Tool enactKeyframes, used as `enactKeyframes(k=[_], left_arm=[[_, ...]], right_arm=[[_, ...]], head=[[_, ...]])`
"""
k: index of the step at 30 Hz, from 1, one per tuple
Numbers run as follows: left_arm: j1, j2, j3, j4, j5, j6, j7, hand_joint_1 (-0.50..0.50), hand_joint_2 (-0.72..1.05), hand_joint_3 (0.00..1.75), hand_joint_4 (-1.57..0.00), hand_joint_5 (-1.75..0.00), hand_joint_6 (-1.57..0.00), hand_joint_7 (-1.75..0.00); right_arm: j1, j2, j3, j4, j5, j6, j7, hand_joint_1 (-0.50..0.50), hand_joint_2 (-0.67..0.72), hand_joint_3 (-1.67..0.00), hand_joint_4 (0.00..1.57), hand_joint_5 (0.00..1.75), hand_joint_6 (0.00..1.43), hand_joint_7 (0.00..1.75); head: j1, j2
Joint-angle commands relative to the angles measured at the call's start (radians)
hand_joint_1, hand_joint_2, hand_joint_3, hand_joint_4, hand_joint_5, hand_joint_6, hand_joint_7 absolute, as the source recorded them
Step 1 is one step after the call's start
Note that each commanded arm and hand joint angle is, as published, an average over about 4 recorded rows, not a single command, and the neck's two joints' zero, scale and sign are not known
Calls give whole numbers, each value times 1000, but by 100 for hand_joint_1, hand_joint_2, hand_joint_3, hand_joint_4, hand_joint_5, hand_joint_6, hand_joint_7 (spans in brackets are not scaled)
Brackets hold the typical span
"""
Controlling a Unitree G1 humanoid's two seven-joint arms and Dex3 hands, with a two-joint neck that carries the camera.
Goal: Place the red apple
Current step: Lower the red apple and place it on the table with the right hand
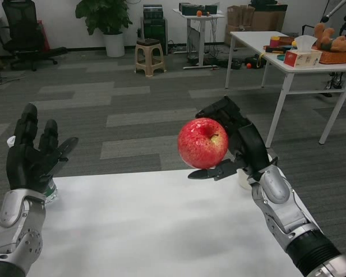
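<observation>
A red apple (202, 142) with a yellowish patch near its stem is held up in the air by my right hand (237, 141), above the far edge of the white table (155, 225). The fingers wrap round the apple's right side and the thumb sits beneath it. My left hand (30, 156) is raised at the left edge of the table, open with its fingers spread and pointing up, holding nothing.
A small white object (243, 178) stands at the table's far right edge, mostly hidden behind my right hand. A clear plastic bottle with a green label sits behind my left hand. Beyond lie grey carpet, a stool (149, 56) and a white side table (288, 57) with clutter.
</observation>
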Motion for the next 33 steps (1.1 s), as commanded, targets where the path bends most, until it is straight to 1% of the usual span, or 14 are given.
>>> enactKeyframes(k=[1,3,5,12,21,25,28,33], left_arm=[[6,-6,8,-1,0,-8,-1,-48,60,0,0,-10,0,0],[6,-6,8,-1,0,-7,-1,-48,60,0,0,-10,0,0],[6,-6,8,-1,-1,-7,-1,-48,60,0,0,-10,0,0],[7,-6,8,-1,-1,-8,-1,-48,60,0,0,-10,0,0],[6,-6,7,1,-1,-8,-1,-48,60,0,0,-10,0,0],[7,-7,8,2,-1,-8,-4,-48,60,0,0,-10,0,0],[7,-8,9,2,-1,-8,-4,-50,60,0,0,-10,0,0],[8,-10,10,2,-1,-9,-6,-48,60,0,0,-10,0,0]], right_arm=[[4,5,-4,8,3,-3,-8,8,-41,-48,0,136,83,157],[4,5,-4,8,3,-3,-8,8,-41,-48,0,136,83,157],[4,5,-3,8,3,-3,-8,8,-41,-48,0,136,83,161],[4,5,4,8,3,-3,-8,8,-41,-48,0,136,83,161],[11,-12,89,8,5,-1,-8,8,-41,-48,0,136,81,161],[43,-13,129,8,5,-1,-8,8,-41,-48,0,136,80,161],[70,-12,141,8,6,-1,-8,8,-41,-48,0,136,80,161],[124,-14,150,20,5,-2,-8,8,-41,-48,0,136,80,161]], head=[[1,-1],[2,-2],[2,-3],[1,-6],[-2,-14],[-4,-15],[-5,-17],[-8,-21]])
